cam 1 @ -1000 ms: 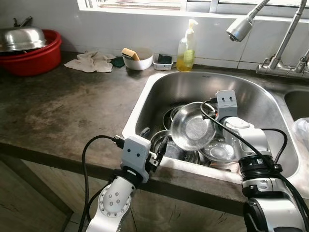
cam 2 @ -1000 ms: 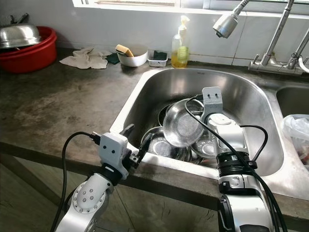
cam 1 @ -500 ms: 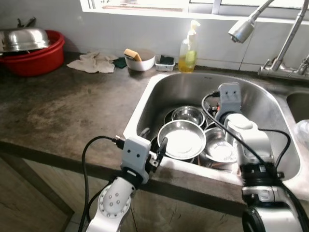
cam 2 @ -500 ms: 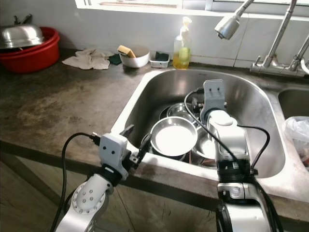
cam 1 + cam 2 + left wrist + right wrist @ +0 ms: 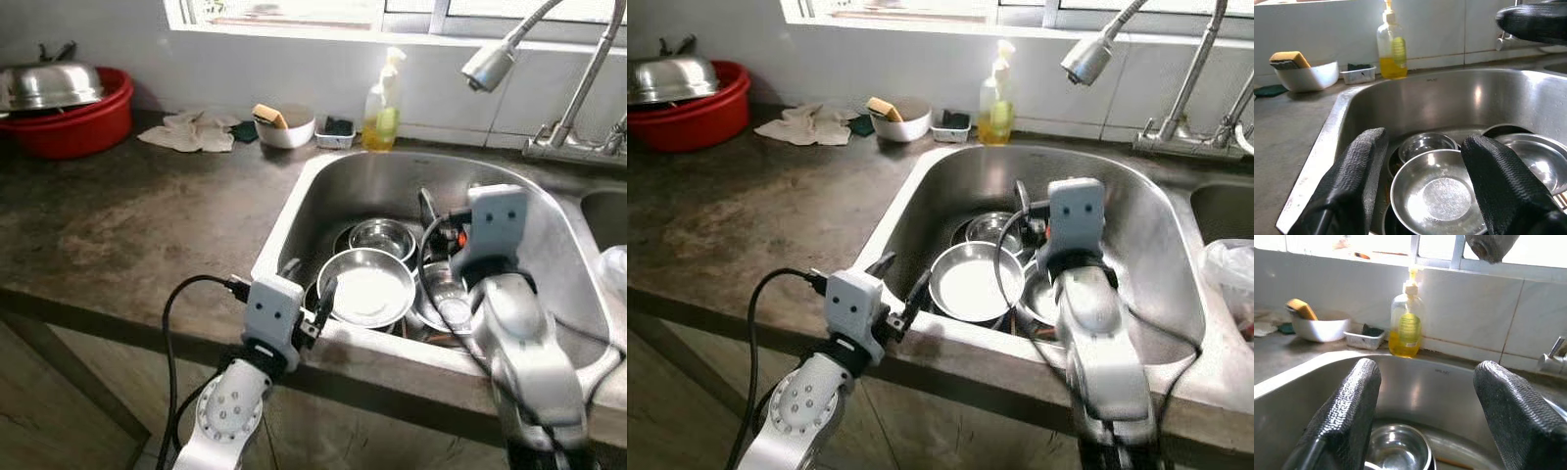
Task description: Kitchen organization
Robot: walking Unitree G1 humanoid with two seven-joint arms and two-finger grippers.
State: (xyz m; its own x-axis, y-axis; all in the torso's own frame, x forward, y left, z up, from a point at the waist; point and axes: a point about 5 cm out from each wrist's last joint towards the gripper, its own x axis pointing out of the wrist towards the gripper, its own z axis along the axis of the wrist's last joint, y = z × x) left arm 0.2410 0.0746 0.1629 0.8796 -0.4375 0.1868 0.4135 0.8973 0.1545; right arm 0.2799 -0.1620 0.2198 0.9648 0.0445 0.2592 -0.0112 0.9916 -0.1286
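My right gripper (image 5: 1422, 421) hangs wide and empty above the sink (image 5: 323, 186); bowls (image 5: 367, 289) lie at six o'clock.

My left gripper (image 5: 1422, 188) gapes wide too.

Two silver arms end in pale grey boxy wrist housings. The fingers (image 5: 1356, 181) are black with a woven, textured surface. Black cables loop from each wrist; the left forearm shows small round screws.

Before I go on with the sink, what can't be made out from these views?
- How many dishes lie under the top steel bowl: head views, stack hides them.
- Sink drain: covered by bowls.
- Red basin contents: steel lid covers them.
- Bag at the right edge: cut off.
- Soap bottle label: too small.
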